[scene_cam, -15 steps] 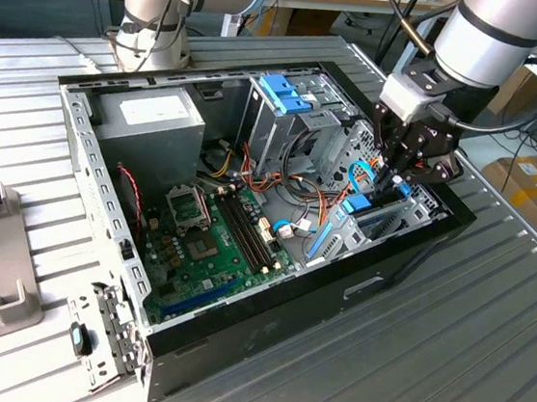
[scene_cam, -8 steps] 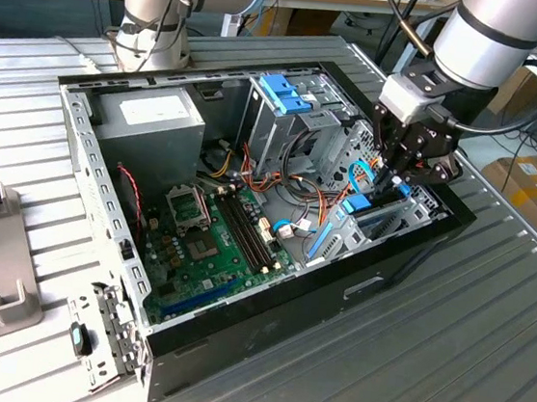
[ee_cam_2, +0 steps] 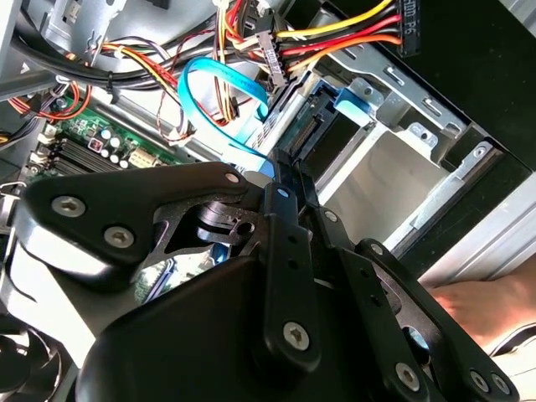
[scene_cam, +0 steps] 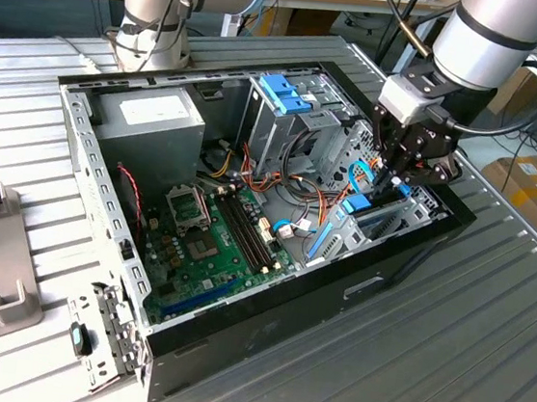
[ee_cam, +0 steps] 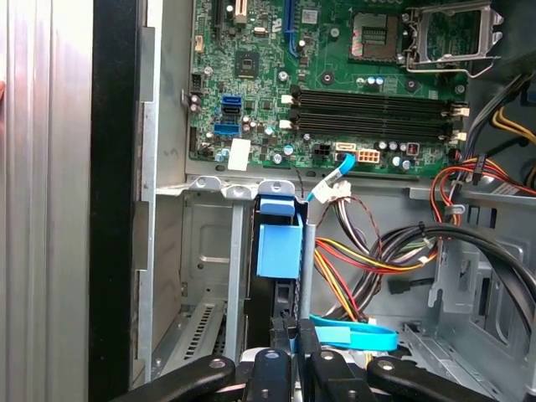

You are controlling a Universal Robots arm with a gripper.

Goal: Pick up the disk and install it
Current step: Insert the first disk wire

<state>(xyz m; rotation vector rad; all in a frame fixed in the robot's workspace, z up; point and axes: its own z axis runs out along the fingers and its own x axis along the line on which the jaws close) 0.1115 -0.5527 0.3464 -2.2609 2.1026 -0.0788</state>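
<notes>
Black gripper (ee_cam: 289,347) above disk (ee_cam: 279,247), ribbed table (scene_cam: 488,313).

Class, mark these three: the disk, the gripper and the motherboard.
disk (ee_cam: 279,249), first wrist view, on its light-blue plastic end.
gripper (scene_cam: 395,181), exterior view, between its fingertips.
motherboard (ee_cam: 276,63), first wrist view, on the green board.

The arm (scene_cam: 491,37) reaches in from the exterior view's right, wrist pointed steeply down. Its black gripper (scene_cam: 399,177) hangs low, its fingers (ee_cam: 285,356) drawn close together in both wrist views.
</notes>
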